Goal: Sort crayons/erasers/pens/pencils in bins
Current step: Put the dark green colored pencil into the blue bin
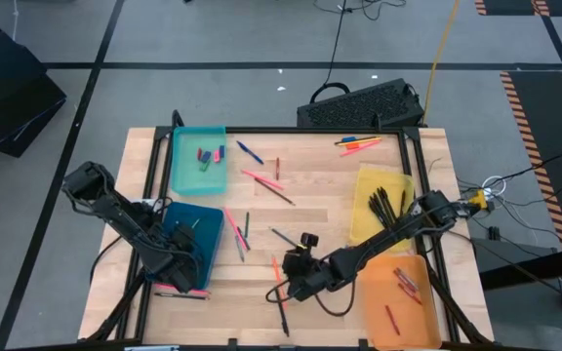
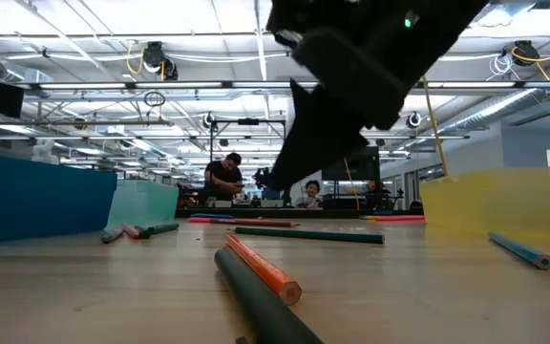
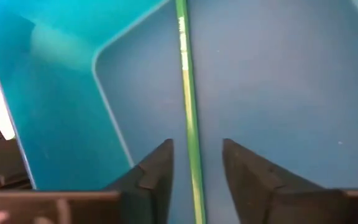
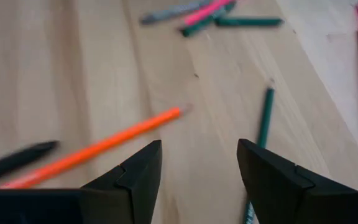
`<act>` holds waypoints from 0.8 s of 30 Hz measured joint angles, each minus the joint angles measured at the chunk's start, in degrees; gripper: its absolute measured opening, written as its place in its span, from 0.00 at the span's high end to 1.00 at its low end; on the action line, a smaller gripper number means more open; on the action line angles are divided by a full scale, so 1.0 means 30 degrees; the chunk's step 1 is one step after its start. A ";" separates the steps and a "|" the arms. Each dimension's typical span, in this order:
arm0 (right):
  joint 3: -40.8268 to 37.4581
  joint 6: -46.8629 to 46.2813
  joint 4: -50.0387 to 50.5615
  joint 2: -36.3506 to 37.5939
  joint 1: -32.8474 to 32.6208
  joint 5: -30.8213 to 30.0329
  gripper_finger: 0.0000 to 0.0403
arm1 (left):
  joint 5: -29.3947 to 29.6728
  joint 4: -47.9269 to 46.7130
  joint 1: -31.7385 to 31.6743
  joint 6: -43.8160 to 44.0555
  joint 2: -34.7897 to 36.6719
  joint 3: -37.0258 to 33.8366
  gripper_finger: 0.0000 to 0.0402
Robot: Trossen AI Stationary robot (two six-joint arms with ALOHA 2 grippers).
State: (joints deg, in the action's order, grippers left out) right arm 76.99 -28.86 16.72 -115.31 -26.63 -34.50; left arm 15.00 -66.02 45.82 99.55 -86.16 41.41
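On my left wrist camera a green pencil (image 3: 187,93) runs straight out between the left gripper's (image 3: 196,163) fingers, lying over the floor of the dark blue bin (image 3: 278,74). There is pale lettering along the pencil, but I cannot read it. The fingers stand slightly apart with the pencil between them; I cannot tell whether they touch it.

My right gripper (image 4: 199,168) hangs over bare wood near the front of the table (image 1: 340,185), fingers wide apart and empty. An orange stick (image 4: 98,148) lies just ahead of one finger, a green pencil (image 4: 263,118) ahead of the other.

From above, the orange bin (image 1: 413,317) holds a few crayons (image 1: 404,283), the yellow bin (image 1: 367,185) black sticks, and the teal bin (image 1: 188,146) erasers (image 1: 209,156).
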 joint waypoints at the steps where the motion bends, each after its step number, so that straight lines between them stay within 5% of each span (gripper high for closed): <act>1: -0.0170 -0.0144 0.0008 0.0000 0.0143 0.0007 0.50 | 0.0007 -0.0033 0.0000 -0.0040 0.0157 0.0000 0.62; 7: -0.1777 -0.1425 -0.0309 0.0000 0.1029 0.0000 0.53 | 0.0780 -0.0243 0.0194 -0.1443 0.1958 0.0581 0.44; 13: -0.3901 -0.2819 -0.3723 0.0040 0.1266 0.0675 0.60 | 0.5748 0.1195 0.0964 -0.4711 0.4012 0.1596 0.42; 19: -0.5647 -0.3461 -0.5901 0.0124 0.1244 0.0688 0.70 | 1.0295 0.8240 0.1144 -1.2405 0.4916 0.1257 0.45; 24: -0.7166 -0.3259 -0.7495 0.0105 0.1112 0.0548 0.80 | 1.0523 1.6309 0.0856 -2.0542 0.4913 0.0178 0.45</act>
State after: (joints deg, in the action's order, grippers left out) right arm 55.49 -38.63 -5.76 -114.99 -23.29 -32.86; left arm 46.57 -17.09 48.39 37.92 -71.42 41.94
